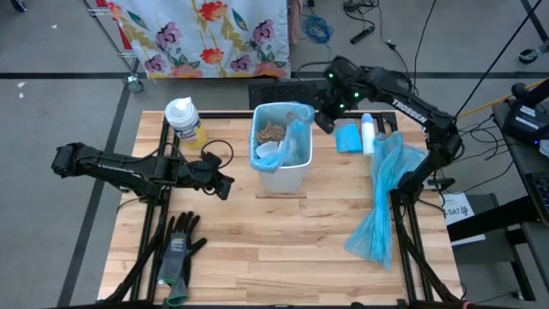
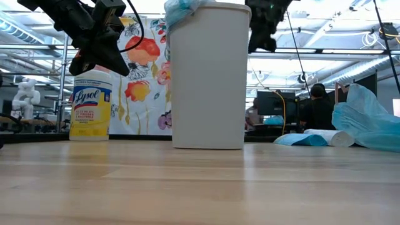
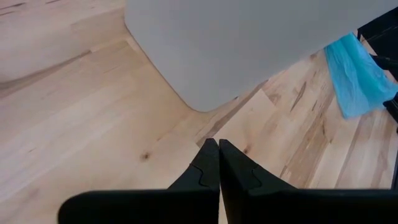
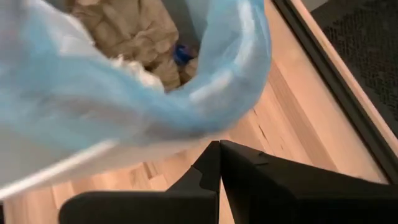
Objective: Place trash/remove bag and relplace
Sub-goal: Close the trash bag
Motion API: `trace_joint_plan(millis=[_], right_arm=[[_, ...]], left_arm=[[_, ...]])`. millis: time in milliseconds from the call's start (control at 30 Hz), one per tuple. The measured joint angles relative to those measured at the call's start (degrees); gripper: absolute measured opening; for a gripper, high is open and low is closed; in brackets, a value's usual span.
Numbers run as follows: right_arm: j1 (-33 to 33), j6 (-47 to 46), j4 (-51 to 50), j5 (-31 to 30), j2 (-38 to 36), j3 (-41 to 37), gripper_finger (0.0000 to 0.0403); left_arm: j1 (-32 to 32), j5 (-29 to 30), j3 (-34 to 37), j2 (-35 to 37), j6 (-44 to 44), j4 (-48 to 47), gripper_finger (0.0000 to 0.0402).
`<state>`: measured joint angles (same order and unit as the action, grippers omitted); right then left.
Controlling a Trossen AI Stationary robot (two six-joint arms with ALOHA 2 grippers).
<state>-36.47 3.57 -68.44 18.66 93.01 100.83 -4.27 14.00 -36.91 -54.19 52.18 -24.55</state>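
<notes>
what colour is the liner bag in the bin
Light blue, translucent. The liner bag in the white bin shows best in the high view.

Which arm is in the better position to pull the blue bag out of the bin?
Probably the right. The right gripper, shut, hovers beside the bin rim where the blue bag folds over. The left gripper, shut, is farther off, left of the bin.

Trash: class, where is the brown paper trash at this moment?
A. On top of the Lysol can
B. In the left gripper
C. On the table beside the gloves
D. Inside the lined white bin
D: the high view shows the brown paper trash lying inside the white bin with its blue liner.
</notes>
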Motion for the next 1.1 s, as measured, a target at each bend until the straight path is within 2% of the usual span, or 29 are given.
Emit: trace_joint_plan(millis=[200, 367, 467, 600, 1100], right_arm=[[1.00, -3.12, 11.72, 0.90, -2.29, -5.84, 0.0000], [0.96, -4.37, 17.05, -3.38, -3.88, -6.40, 0.0000], [0.94, -4.17, 20.56, -2.75, -4.35, -6.33, 0.0000], [1.19, -4.39, 22.47, 0.80, -4.22, -6.38, 0.0000], [6.74, -4.59, 33.19, 1.07, -2.67, -6.35, 0.0000]], left_arm=[[0.00, 0.00, 0.00, 0.01, 0.00, -0.04, 0.0000], [0.00, -0.02, 0.00, 0.02, 0.02, 0.02, 0.0000], [0.00, -0.02, 0.00, 0.00, -0.02, -0.08, 0.0000], [0.00, -0.02, 0.00, 0.00, -0.04, -0.03, 0.0000], [0.00, -0.02, 0.00, 0.02, -0.48, -0.03, 0.0000]])
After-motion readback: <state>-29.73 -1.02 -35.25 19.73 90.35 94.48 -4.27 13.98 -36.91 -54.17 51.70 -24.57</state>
